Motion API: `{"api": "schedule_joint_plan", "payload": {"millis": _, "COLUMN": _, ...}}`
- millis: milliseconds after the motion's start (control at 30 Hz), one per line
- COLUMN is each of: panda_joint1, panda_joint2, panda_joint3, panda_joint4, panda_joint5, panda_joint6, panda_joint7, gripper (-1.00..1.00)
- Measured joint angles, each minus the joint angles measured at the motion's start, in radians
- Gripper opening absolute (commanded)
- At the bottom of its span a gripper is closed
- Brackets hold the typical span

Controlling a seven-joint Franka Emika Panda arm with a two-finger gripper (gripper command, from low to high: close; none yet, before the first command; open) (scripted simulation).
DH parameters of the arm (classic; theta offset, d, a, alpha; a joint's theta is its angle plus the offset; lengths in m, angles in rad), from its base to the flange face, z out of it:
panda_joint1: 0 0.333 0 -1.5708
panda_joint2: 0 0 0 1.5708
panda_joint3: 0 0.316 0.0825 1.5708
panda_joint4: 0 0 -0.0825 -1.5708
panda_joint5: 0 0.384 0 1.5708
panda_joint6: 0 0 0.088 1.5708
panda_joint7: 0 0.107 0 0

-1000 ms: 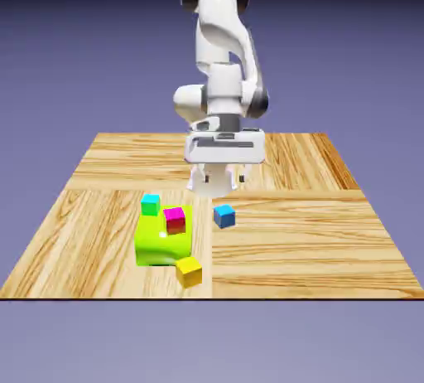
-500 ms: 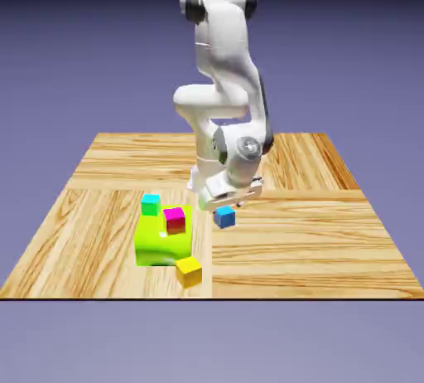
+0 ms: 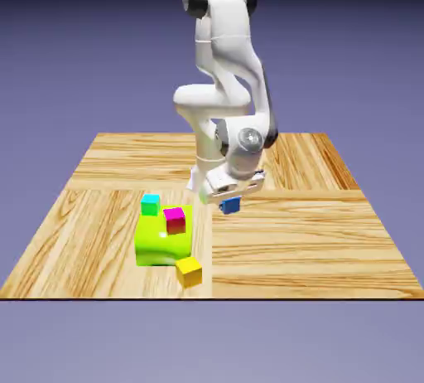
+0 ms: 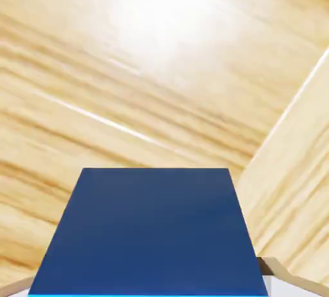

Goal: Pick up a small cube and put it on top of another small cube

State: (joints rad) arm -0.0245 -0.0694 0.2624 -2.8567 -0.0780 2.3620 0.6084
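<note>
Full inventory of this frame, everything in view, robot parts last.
small blue cube: 1, blue, at the gripper's tip, fills the hand view's lower half
small cyan cube: 1, cyan, behind the lime block
small magenta cube: 1, magenta, on top of the lime block
large lime-green block: 1, lime, exterior view's left of centre
small yellow cube: 1, yellow, near table's front edge
wooden table: 1, light wood
white Franka arm: 1, white
gripper: 1, white, at the blue cube
</note>
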Motion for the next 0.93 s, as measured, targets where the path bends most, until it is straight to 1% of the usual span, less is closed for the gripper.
{"api": "schedule_joint_plan", "payload": {"millis": 633, "panda_joint1": 0.363, "panda_joint2": 0.382, "panda_joint3": -0.604, "panda_joint4": 0.689, "panda_joint5": -0.141, "panda_joint6": -0.241, "panda_joint7": -0.429, "gripper": -1.00}}
{"api": "schedule_joint_plan", "payload": {"millis": 700, "panda_joint1": 0.371, "panda_joint2": 0.391, "panda_joint3": -0.618, "panda_joint4": 0.704, "panda_joint5": -0.144, "panda_joint6": -0.246, "panda_joint7": -0.439, "gripper": -1.00}}
{"api": "schedule_joint_plan", "payload": {"millis": 800, "panda_joint1": 0.347, "panda_joint2": 0.475, "panda_joint3": -0.614, "panda_joint4": 0.659, "panda_joint5": -0.139, "panda_joint6": -0.116, "panda_joint7": -0.438, "gripper": -1.00}}
{"api": "schedule_joint_plan", "payload": {"millis": 833, "panda_joint1": 0.340, "panda_joint2": 0.499, "panda_joint3": -0.613, "panda_joint4": 0.646, "panda_joint5": -0.137, "panda_joint6": -0.079, "panda_joint7": -0.437, "gripper": 1.00}}
{"api": "schedule_joint_plan", "payload": {"millis": 900, "panda_joint1": 0.340, "panda_joint2": 0.499, "panda_joint3": -0.613, "panda_joint4": 0.646, "panda_joint5": -0.140, "panda_joint6": -0.078, "panda_joint7": -0.435, "gripper": 1.00}}
{"api": "schedule_joint_plan", "payload": {"millis": 933, "panda_joint1": 0.348, "panda_joint2": 0.471, "panda_joint3": -0.614, "panda_joint4": 0.661, "panda_joint5": -0.142, "panda_joint6": -0.122, "panda_joint7": -0.436, "gripper": 1.00}}
